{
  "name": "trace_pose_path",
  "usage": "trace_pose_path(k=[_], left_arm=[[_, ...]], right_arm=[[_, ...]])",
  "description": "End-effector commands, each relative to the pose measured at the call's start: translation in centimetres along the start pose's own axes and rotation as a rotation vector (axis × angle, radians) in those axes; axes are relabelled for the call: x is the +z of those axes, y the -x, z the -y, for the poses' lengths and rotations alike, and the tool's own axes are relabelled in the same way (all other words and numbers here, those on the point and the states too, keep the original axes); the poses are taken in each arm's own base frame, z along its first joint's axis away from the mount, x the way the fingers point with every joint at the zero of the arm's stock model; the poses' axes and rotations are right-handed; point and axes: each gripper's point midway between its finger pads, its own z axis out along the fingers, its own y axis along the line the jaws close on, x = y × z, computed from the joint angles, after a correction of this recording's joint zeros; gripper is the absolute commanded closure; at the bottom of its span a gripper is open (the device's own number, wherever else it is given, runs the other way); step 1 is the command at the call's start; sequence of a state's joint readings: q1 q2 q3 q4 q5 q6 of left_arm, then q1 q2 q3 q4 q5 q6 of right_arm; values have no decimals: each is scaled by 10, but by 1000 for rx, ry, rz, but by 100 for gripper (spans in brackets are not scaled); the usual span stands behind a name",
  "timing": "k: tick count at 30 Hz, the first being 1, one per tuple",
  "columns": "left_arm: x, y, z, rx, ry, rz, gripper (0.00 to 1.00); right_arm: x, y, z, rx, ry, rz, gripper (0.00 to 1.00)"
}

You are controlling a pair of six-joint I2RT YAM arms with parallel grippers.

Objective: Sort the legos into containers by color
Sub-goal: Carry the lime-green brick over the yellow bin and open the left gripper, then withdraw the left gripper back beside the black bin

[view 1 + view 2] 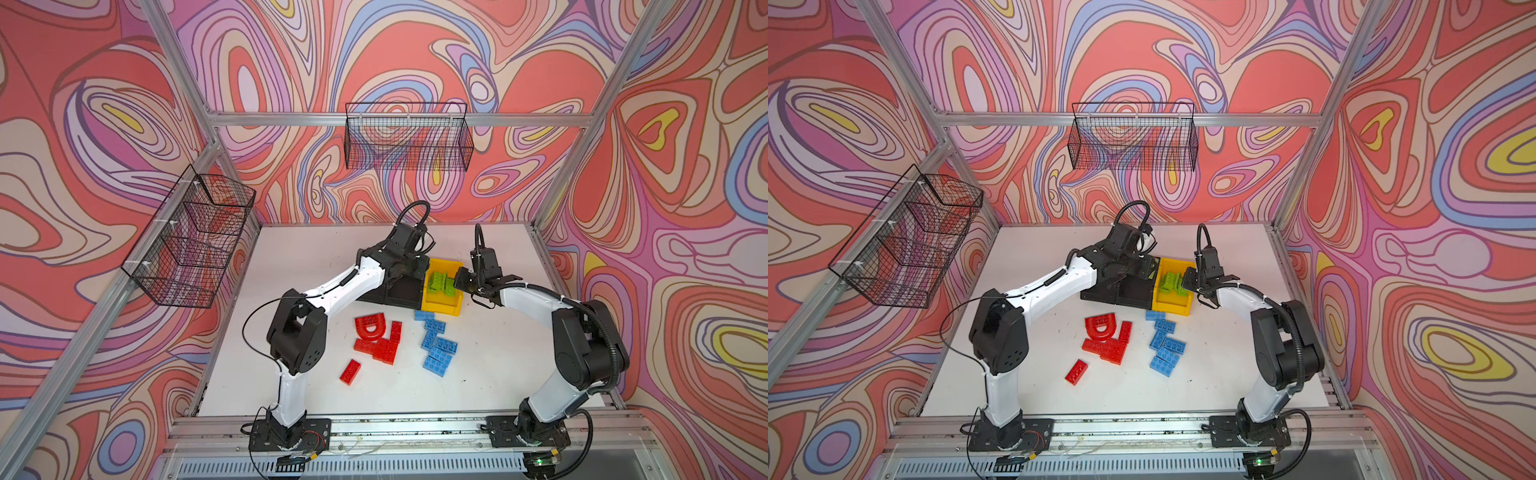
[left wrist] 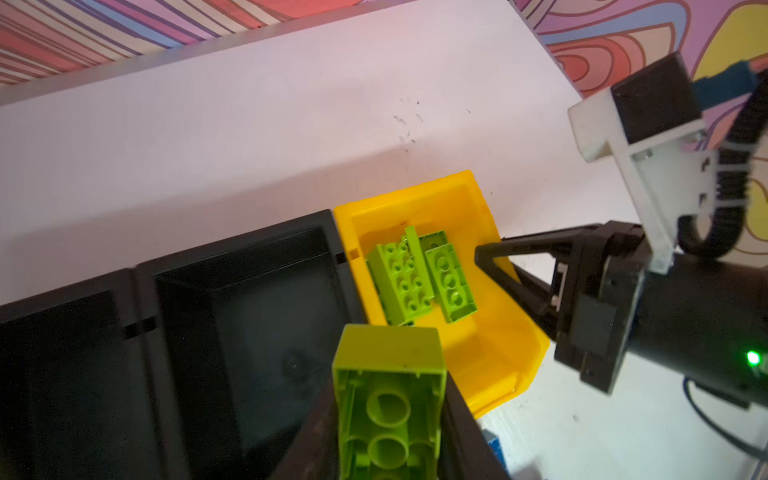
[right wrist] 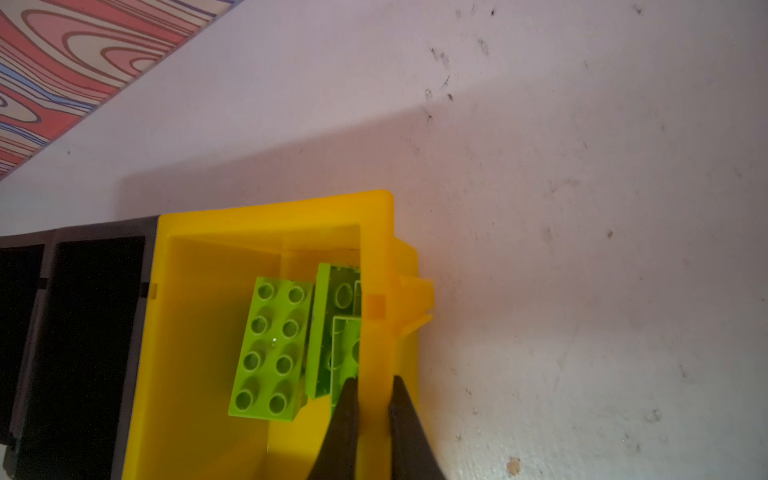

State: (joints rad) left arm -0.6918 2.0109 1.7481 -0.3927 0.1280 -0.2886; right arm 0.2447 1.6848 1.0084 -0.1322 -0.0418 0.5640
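We see three joined bins (image 1: pixel 395 296) in a row on the table (image 1: pixel 498 374); the rightmost bin (image 1: pixel 440 309) holds several bricks (image 1: pixel 441 283). Before them lie a left cluster (image 1: pixel 377 340), a right cluster (image 1: pixel 437 345) and, nearest us, a lone brick (image 1: pixel 350 372).

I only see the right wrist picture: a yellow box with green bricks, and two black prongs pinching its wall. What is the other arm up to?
Observer: The left gripper holds a lime green brick in the air, close to the yellow bin.
Operator: Any other colours around?
Observer: Yes. Red bricks and blue bricks lie in two groups on the table, in front of the row of bins.
Operator: And the black box next door, anything in it?
Observer: In the left wrist view, no brick shows inside the black bin beside the yellow one.
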Motion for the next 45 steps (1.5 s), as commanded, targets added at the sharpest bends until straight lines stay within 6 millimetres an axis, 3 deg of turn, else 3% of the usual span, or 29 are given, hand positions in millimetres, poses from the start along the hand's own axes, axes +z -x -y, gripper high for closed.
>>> trace_pose_path(k=[1, 9, 16, 24, 29, 31, 35, 39, 42, 45], left_arm=[[13, 13, 21, -50, -34, 19, 87], [62, -5, 47, -52, -103, -50, 81], [89, -17, 37, -58, -59, -94, 79], [90, -15, 26, -46, -13, -79, 54], [74, 8, 29, -24, -20, -1, 27], [66, 19, 23, -28, -8, 24, 23], [29, 50, -10, -80, 34, 101, 27], [-30, 73, -68, -112, 137, 199, 29], [-63, 68, -122, -142, 242, 217, 32], [-82, 42, -178, -226, 326, 196, 36]], right_arm=[[-2, 25, -16, 64, 60, 91, 95], [2, 22, -21, 76, 92, 77, 95], [2, 19, -21, 72, 94, 70, 95], [0, 19, -21, 66, 91, 71, 95], [0, 16, -19, 66, 89, 62, 95], [0, 15, -19, 63, 91, 61, 95], [0, 14, -19, 28, 83, 45, 95], [0, 10, -17, -54, 63, 10, 95], [4, 7, -19, -119, 64, -23, 96], [10, 5, -23, -179, 77, -51, 96]])
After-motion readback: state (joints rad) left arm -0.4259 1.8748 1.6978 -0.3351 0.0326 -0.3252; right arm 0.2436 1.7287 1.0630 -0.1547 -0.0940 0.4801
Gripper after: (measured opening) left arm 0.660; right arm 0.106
